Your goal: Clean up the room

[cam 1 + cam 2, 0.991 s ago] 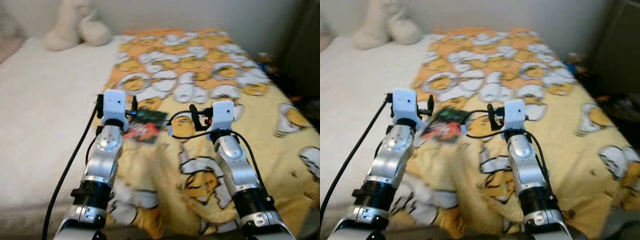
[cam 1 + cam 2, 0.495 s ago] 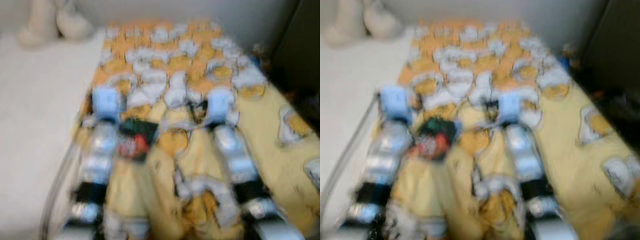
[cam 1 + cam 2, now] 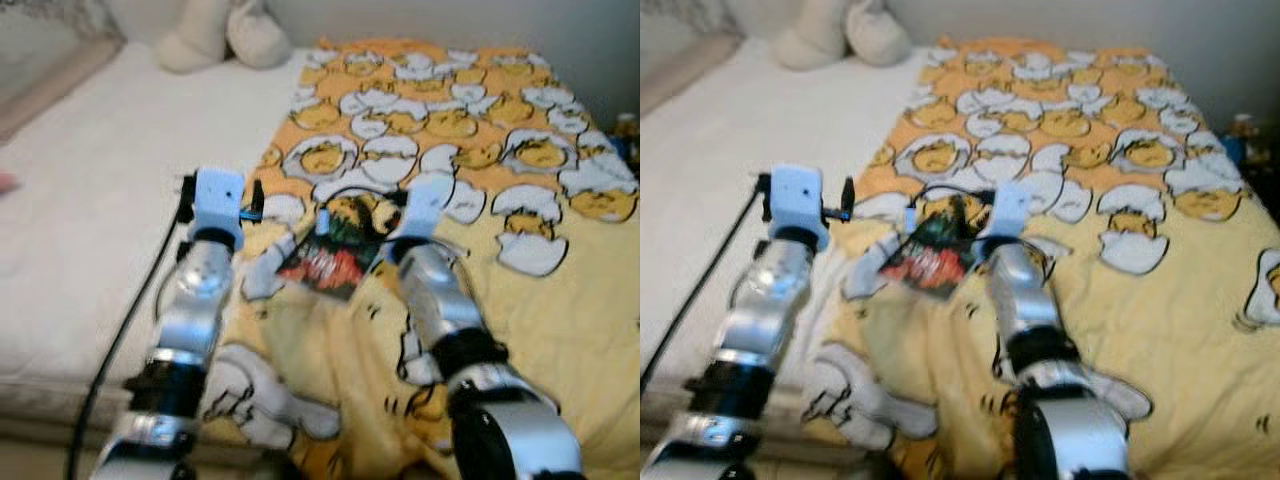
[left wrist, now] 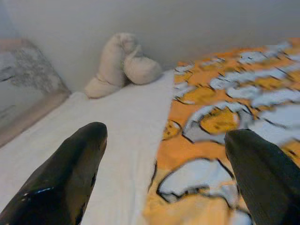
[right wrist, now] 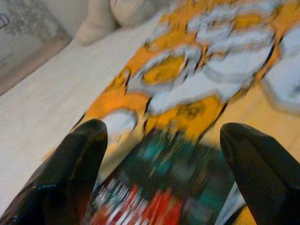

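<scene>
From my head, I see a soft yellow-and-orange blanket [image 3: 470, 150] printed with eggshell figures, rumpled over a white bed [image 3: 90, 210]. A plush toy [image 3: 215, 35] sits at the far end. A flat, glossy, dark packet [image 3: 335, 255] with red print lies on the blanket between my arms, just beside my right wrist. The view has shifted since a second ago; the packet now sits nearer my right arm.

Left wrist: my left hand [image 4: 166, 178] hovers, fingers apart, over the blanket's edge.

Right wrist: my right hand [image 5: 161, 180] hangs spread wide, the packet between its fingers, blurred.
</scene>
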Controlling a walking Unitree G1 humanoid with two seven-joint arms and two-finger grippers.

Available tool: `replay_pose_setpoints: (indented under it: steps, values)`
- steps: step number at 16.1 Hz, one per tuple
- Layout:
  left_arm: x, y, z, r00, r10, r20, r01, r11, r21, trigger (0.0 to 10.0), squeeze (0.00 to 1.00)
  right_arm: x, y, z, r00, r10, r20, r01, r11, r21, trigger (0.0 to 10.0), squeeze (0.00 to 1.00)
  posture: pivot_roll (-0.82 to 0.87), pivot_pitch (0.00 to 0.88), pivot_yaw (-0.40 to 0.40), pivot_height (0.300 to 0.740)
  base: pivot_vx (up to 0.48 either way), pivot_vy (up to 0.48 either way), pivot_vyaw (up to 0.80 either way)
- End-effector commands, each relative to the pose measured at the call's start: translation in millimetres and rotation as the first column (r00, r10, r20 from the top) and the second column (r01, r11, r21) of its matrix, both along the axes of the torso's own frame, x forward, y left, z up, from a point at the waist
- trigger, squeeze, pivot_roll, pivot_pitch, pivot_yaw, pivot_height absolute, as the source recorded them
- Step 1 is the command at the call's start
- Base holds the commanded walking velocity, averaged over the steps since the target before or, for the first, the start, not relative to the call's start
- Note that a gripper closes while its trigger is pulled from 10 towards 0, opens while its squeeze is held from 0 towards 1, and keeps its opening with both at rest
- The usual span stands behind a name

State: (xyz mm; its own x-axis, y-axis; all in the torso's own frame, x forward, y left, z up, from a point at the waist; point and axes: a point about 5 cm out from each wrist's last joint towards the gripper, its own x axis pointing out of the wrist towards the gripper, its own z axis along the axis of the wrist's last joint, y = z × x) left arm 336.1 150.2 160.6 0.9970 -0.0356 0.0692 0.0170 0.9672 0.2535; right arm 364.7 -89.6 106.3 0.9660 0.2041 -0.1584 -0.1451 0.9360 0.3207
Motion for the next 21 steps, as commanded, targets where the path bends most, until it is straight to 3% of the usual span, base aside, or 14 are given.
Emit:
replay_pose_setpoints:
  steps: [1,3,4,6,13,19,21]
  values:
    - [-2.1,-1.8,-1.6,0.999,-0.046,-0.03,0.046,0.999,-0.004,10.0,0.0,1.4,-3.4,-1.5,0.999,-0.031,-0.021,0.031,0.999,0.03,10.0,0.0,0.0,0.112,0.097,0.723,0.0,0.0,0.0]
    - [-5.9,17.6,2.5,0.994,-0.068,-0.082,0.072,0.996,0.049,10.0,0.0,1.8,0.7,-5.3,0.997,-0.046,-0.061,0.051,0.995,0.08,10.0,0.0,0.08,0.184,0.114,0.723,0.0,0.0,0.0]
    - [-12.9,41.9,12.9,0.995,-0.026,-0.092,0.036,0.994,0.103,10.0,0.0,2.4,6.5,-7.3,0.996,-0.044,-0.081,0.052,0.993,0.102,10.0,0.0,0.11,0.231,0.135,0.723,0.0,0.0,0.0]
    - [-27.1,57.1,17.9,0.994,0.008,-0.107,0.003,0.994,0.11,10.0,0.0,4.7,11.7,-3.0,0.996,-0.064,-0.056,0.068,0.995,0.077,10.0,0.0,0.16,0.29,0.147,0.723,0.0,0.0,0.0]
    - [-54.8,53.9,27.9,0.993,-0.008,-0.114,0.021,0.993,0.114,10.0,0.0,5.3,30.1,2.8,0.999,-0.039,-0.025,0.041,0.995,0.091,10.0,0.0,0.19,0.347,0.152,0.723,0.0,0.0,0.0]
    - [-56.5,54.0,29.9,0.993,-0.001,-0.121,0.016,0.992,0.122,10.0,0.0,8.6,38.6,10.3,0.999,-0.023,-0.038,0.029,0.987,0.157,10.0,0.0,0.18,0.337,0.137,0.723,0.0,0.0,0.0]
    - [-58.1,53.7,28.5,0.992,0.002,-0.127,0.014,0.993,0.121,10.0,0.0,1.6,53.1,3.6,0.997,0.028,-0.067,-0.015,0.981,0.196,10.0,0.0,0.18,0.329,0.129,0.723,0.0,0.0,0.0]
